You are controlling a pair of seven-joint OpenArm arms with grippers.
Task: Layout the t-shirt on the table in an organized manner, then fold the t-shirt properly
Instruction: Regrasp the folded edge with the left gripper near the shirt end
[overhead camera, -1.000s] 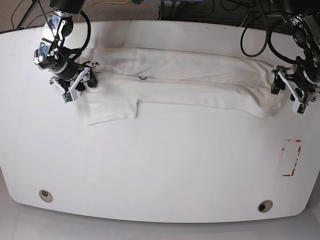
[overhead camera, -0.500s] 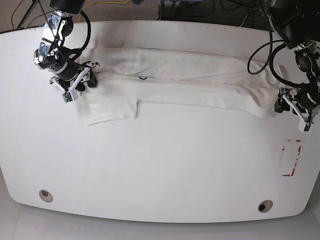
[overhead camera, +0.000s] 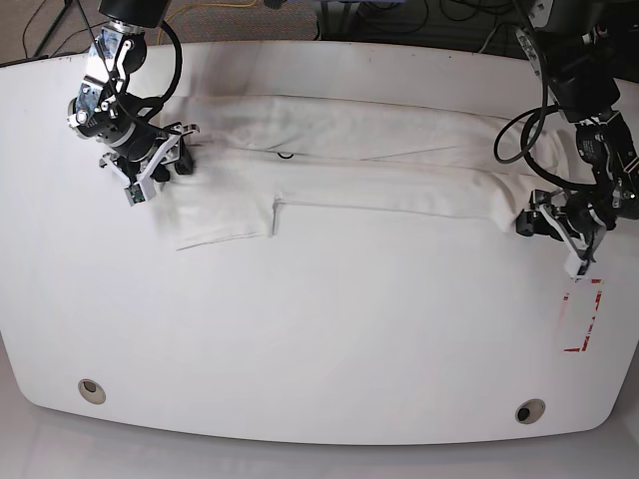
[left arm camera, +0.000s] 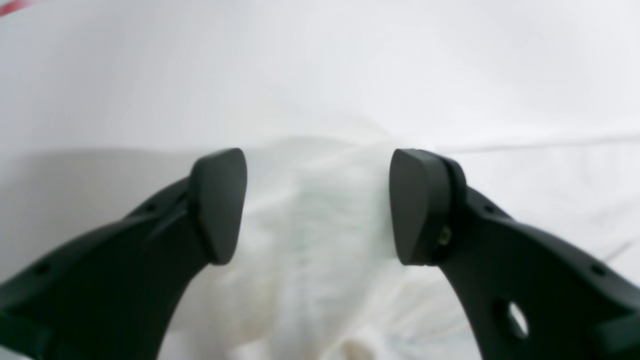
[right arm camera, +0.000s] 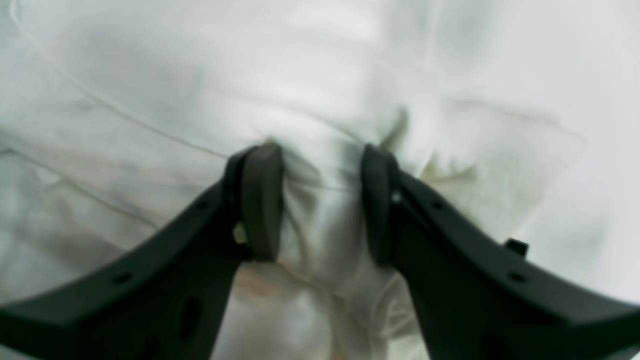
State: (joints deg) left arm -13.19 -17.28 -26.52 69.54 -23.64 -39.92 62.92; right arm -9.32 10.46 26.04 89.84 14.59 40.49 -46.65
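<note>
The shirt (overhead camera: pixel 369 165) stretches across the counter (overhead camera: pixel 319 339) from 9 to 3 o'clock. Right claw (right arm camera: pixel 320 200) pinches its cloth; left claw (left arm camera: pixel 317 205) gapes wide around its end.

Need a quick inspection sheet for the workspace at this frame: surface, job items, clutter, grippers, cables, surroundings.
Surface: white table, two grommet holes near the front edge, red-and-white tape mark at the base view's right.
Job's things: t-shirt lies in a long folded band across the far half, one sleeve sticking out toward the front.
Clutter: nothing seen.
Grippers: right gripper pinches a bunch of shirt fabric; left gripper open, jaws either side of the shirt's end, not closed on it.
Cables: black cables loop along the arms.
Surroundings: floor and more cables beyond the far edge.
</note>
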